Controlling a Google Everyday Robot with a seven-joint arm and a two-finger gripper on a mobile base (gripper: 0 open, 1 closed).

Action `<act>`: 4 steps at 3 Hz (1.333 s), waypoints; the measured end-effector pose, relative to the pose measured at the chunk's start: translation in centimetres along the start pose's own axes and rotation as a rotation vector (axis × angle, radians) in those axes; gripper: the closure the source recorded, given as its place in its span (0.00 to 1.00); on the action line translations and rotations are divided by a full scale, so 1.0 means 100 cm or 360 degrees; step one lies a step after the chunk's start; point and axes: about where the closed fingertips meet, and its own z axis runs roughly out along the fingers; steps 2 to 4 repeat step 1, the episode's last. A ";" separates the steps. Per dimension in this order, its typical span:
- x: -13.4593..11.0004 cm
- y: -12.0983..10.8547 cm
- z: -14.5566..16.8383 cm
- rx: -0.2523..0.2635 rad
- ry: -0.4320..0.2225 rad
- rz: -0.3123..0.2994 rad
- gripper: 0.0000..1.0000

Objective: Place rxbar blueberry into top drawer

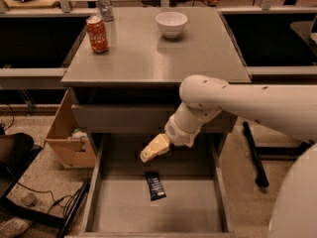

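Observation:
The rxbar blueberry (155, 185), a small dark navy bar with white print, lies flat on the floor of the open top drawer (124, 212), near its middle. My gripper (147, 154) hangs above the drawer's back part, a little up and left of the bar, apart from it and holding nothing that shows. The white arm comes in from the right and crosses in front of the cabinet front.
A red-orange soda can (97, 34), a white bowl (171, 23) and a clear bottle (104, 3) stand on the cabinet top (148, 58). A cardboard box (69, 135) sits on the floor left of the drawer. Cables lie at the lower left.

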 end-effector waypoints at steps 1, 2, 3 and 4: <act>-0.006 0.003 -0.061 0.0025 0.0017 -0.0048 0.00; -0.006 0.003 -0.061 0.0025 0.0017 -0.0048 0.00; -0.006 0.003 -0.061 0.0025 0.0017 -0.0048 0.00; -0.006 0.003 -0.061 0.0025 0.0017 -0.0048 0.00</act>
